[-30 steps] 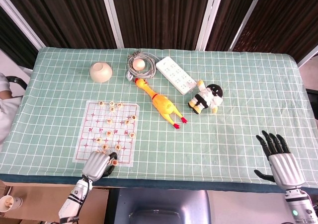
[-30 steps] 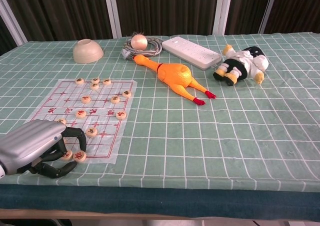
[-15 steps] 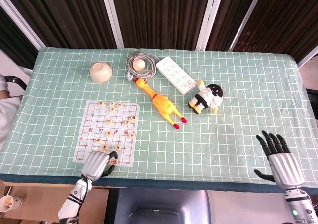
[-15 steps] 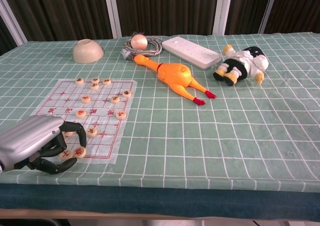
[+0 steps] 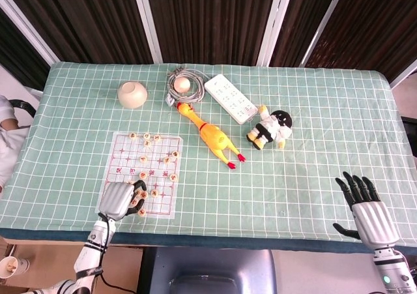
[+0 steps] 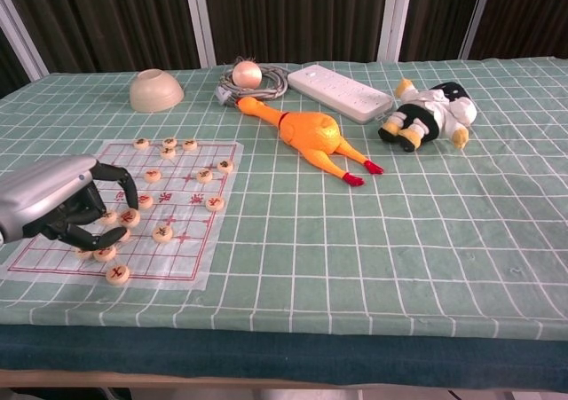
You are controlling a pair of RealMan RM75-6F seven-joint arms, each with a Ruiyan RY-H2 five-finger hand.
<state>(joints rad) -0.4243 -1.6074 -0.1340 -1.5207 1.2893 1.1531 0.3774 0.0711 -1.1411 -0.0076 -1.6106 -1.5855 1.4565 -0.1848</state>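
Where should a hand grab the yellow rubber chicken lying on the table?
Probably around the rubber chicken at its fat belly, coming down from above. It lies flat on its side on the table, with the belly widest between a thin neck and skinny legs, so the fingers can close across it.

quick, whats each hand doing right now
Left hand: fingers curled over chess pieces on the board; a hold cannot be told.
Right hand: open, holding nothing.

The worktop (image 5: 326,144) is covered by a green checked cloth; behind its far edge, dark curtains (image 5: 208,20) are divided by white posts.
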